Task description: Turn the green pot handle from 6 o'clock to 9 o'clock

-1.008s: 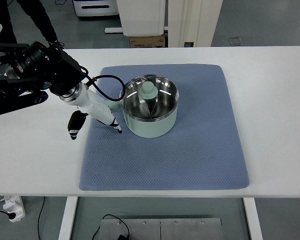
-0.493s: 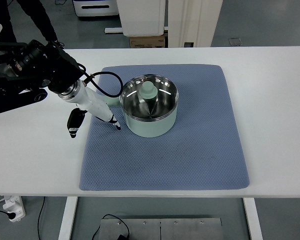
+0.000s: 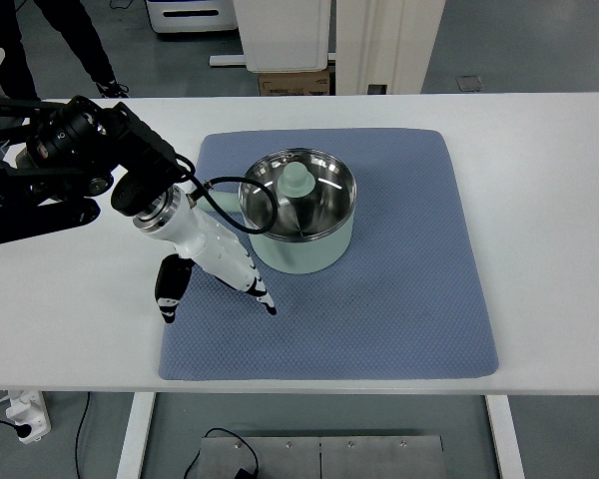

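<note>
Our left hand (image 3: 216, 267) came in from the left edge and sat low over the front-left part of the blue mat (image 3: 379, 299), white palm angled down toward us, fingers stretched out and loose with nothing in them. One dark thumb hung off to the left over the mat's edge. We couldn't see the right hand anywhere.

Just behind and to the right of the hand was the green pot (image 3: 301, 222), upright on the mat, close to the wrist but not gripped. Its shiny steel inside was showing through a clear lid with a green knob on it. We honestly couldn't make out the handle, since the hand and a black cable (image 3: 242, 205) covered the pot's left side.

Farther back, the white table (image 3: 539, 150) ran to the far edge, and a person's dark legs (image 3: 75, 40) stood beyond the far-left corner.
</note>
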### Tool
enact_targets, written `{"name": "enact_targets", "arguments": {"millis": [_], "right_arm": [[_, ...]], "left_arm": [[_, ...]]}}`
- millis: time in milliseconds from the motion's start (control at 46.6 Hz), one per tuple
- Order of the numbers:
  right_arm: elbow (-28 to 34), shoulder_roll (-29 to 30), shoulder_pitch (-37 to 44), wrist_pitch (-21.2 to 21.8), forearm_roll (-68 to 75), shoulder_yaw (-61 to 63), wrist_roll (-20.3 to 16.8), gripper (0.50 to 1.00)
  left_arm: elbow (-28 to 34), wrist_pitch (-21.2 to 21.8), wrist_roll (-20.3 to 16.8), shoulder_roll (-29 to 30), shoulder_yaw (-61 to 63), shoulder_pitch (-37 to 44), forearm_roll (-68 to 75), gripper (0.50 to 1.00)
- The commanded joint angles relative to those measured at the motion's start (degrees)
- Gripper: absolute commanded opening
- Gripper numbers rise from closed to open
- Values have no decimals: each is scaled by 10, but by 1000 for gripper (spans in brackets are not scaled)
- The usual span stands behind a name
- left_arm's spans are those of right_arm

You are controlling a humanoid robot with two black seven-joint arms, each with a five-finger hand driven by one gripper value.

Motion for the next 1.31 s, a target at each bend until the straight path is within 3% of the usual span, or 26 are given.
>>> {"name": "enact_targets", "arguments": {"millis": [0,343,386,579,836,922,1051,1286], "right_arm": [[0,0,0,0,0,0,0,1000],[0,0,0,0,0,0,0,1000],[0,0,0,0,0,0,0,1000],[0,0,0,0,0,0,0,1000],[0,0,0,0,0,0,0,1000],[0,0,0,0,0,0,0,1000],[0,0,0,0,0,0,0,1000],[0,0,0,0,0,0,1,1000]], "left_arm": [[-20,0,0,-1,-1,1,-45,1000],[3,1,6,-23,-30,9,-359,1000],[17,21,6,-30,-36,10,-395,1000],[101,79,6,-51,-75,32,-565,1000],[283,91,6,-77,-113,77,-787,1000],[312,98,6,-78,-114,97,-853,1000],[355,143,6,-78,-118,137,-927,1000],[427,151,6,-79,-155,200,-995,1000]]}}
